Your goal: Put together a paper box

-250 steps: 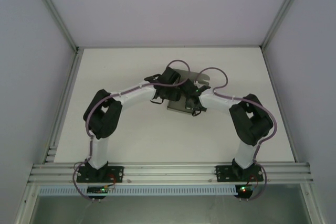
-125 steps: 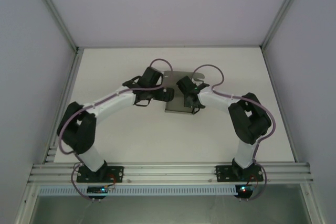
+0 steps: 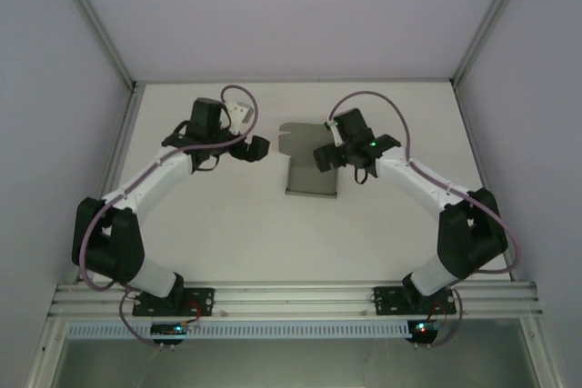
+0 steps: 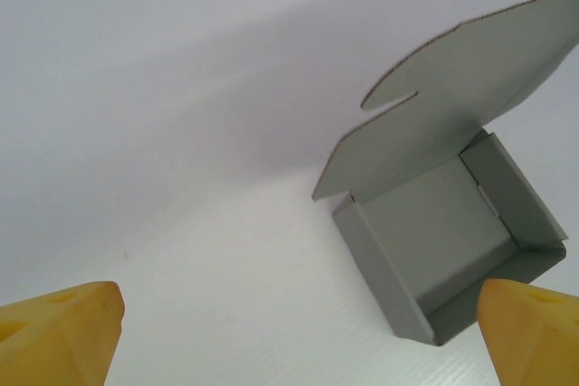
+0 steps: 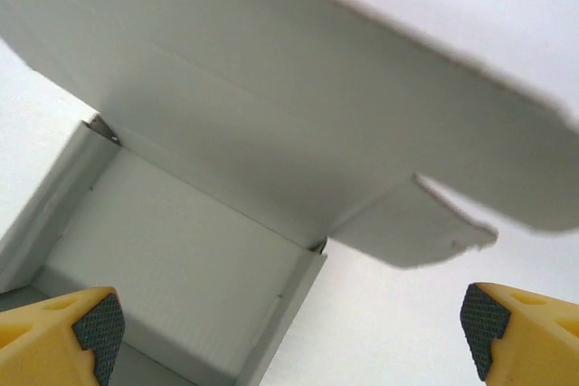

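Box (image 3: 310,179): a shallow grey card tray, folded up with its four walls standing, resting near the middle of the table (image 3: 273,243), between the two grippers.
Lid (image 3: 302,134): one flap joined to the box's far wall, thrown open and leaning away from the tray. The inside is bare card.
Tab (image 5: 412,223): a short rounded ear hanging off the lid's side edge, free and not tucked in. The left wrist view shows a notch in the lid's edge.
Left gripper (image 3: 262,148): off to the left of the box and clear of it, with bare table between them. Its yellow fingers (image 4: 59,332) stand spread wide with nothing held, and in the left wrist view the box (image 4: 434,241) lies ahead on the right side.
Right gripper (image 3: 325,155): over the box's far right corner as seen from above. Its jaws are wide apart and grip nothing, and I cannot tell whether it touches the card.
Pads (image 5: 98,327): dark and ribbed on the yellow tips. Between them lie the tray's inside (image 5: 181,241) and the underside of the lid (image 5: 317,70).
Table: white and plain.
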### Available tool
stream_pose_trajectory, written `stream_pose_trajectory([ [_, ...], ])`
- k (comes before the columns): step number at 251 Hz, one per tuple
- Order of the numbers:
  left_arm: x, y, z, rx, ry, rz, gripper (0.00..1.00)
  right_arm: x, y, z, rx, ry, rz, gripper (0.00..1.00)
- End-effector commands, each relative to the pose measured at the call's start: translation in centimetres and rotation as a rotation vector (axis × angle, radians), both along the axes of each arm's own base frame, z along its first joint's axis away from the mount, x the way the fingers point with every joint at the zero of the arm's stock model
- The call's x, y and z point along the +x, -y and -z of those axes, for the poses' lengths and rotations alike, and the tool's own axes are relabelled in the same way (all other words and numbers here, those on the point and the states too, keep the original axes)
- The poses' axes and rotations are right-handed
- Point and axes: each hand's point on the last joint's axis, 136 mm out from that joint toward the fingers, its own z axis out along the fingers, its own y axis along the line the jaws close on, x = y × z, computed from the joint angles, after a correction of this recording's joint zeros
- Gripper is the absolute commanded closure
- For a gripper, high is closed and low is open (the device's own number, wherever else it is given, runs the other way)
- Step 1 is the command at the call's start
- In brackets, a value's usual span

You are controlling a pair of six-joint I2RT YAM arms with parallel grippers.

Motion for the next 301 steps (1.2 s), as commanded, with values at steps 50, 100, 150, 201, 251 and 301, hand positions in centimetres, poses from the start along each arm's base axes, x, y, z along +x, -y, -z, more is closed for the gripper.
stream_pose_trajectory([
  [50,1.5,5.8,0.7,-0.009,0.042,0.452,0.01,2.2,0.0,-2.2,0.046,0.039,-0.460,0.04],
  [100,2.5,8.0,2.6,0.044,-0.023,0.534,0.10,4.1,1.9,-2.0,0.024,0.020,-0.492,0.06],
  [150,2.9,9.2,5.4,0.231,-0.029,0.544,0.25,3.6,0.6,-1.0,0.070,-0.042,-0.641,0.18],
  [201,3.5,8.9,5.7,0.289,-0.017,0.513,0.40,3.3,1.1,0.4,0.059,-0.122,-0.692,0.47],
  [251,4.0,8.6,5.4,0.318,-0.009,0.501,0.57,2.8,1.6,0.8,0.048,-0.171,-0.732,0.71],
  [301,4.4,8.3,5.3,0.340,-0.006,0.474,0.92,3.0,1.8,0.7,0.022,-0.191,-0.747,0.88],
])
